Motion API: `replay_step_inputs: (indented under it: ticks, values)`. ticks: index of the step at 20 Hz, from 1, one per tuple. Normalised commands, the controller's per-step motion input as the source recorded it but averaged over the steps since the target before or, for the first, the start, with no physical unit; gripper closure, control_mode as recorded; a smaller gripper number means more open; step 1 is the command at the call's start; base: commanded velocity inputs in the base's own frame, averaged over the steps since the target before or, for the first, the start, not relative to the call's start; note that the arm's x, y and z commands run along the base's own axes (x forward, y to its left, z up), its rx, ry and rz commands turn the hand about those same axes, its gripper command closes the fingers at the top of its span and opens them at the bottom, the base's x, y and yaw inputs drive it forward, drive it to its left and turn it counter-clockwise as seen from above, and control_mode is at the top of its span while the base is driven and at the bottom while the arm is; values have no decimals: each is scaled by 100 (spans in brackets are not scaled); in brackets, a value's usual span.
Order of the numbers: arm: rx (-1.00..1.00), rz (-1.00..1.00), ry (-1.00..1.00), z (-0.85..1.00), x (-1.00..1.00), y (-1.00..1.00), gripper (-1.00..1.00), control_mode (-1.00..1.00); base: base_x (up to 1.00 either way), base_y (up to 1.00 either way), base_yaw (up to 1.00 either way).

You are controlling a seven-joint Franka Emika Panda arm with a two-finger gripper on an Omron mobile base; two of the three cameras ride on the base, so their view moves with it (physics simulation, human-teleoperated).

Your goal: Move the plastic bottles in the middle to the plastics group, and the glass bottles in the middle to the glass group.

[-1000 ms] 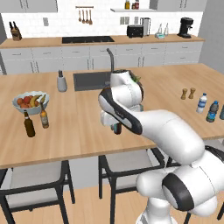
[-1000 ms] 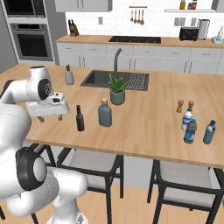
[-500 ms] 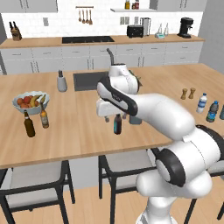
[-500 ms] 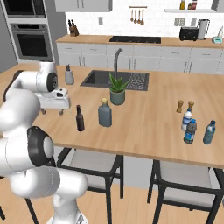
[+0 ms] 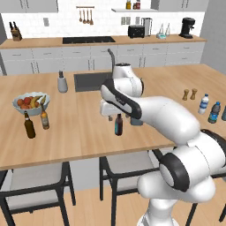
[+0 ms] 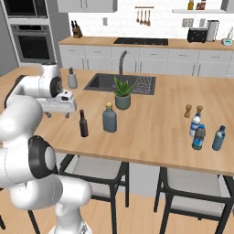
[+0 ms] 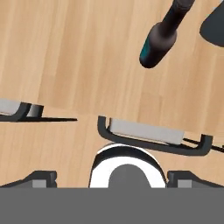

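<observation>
In the left base view, we find the tool [image 5: 111,118] above the middle of the table [image 5: 84,132], just behind the slim dark-brown beer bottle [image 5: 118,124], with the grey-blue flask [image 5: 136,121] largely masked behind the forearm. We judge the step in hand to be the approach to the beer bottle: shift the tool until the bottle stands between the fingers, descend to label height, and close squarely so the tall, narrow bottle does not tip. The glass group [image 5: 35,122], a dark bottle and a smaller amber one, stands far left beside the fruit bowl [image 5: 30,102]; the plastics group [image 5: 209,107] stands at the right end, near the shakers [image 5: 189,94]. In the right base view, the tool [image 6: 58,107] hangs left of and slightly beyond the beer bottle [image 6: 83,124], apart from it; the flask [image 6: 109,118] stands just right of the bottle, in front of the potted plant [image 6: 122,93]. Three small bottles cluster at the right, including the blue-tinted water bottle [image 6: 219,138]; which belongs to the middle is hard to tell here. In the hand view, the fingers [image 7: 39,178] stand fully spread and empty over bare wood, the beer bottle [image 7: 164,35] lying off-centre toward the upper right, and the flask cut off at the corner.
</observation>
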Motion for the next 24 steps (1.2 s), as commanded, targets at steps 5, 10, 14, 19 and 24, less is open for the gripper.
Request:
replay_step_inputs:
  ticks: [5, 10, 14, 19, 24]
  values:
    - [0, 0, -21, 0, 13, 0, -100, -100, 0, 0, 0]
    - [0, 0, -7, 0, 61, 0, -100, -100, 0, 0, 0]
    - [1, 0, -11, 0, 58, 0, -100, -100, 0, 0, 0]
    - [1, 0, -13, 0, 48, 0, -100, -100, 0, 0, 0]
    - [0, 0, 4, 0, 31, -27, -100, -100, 0, 0, 0]
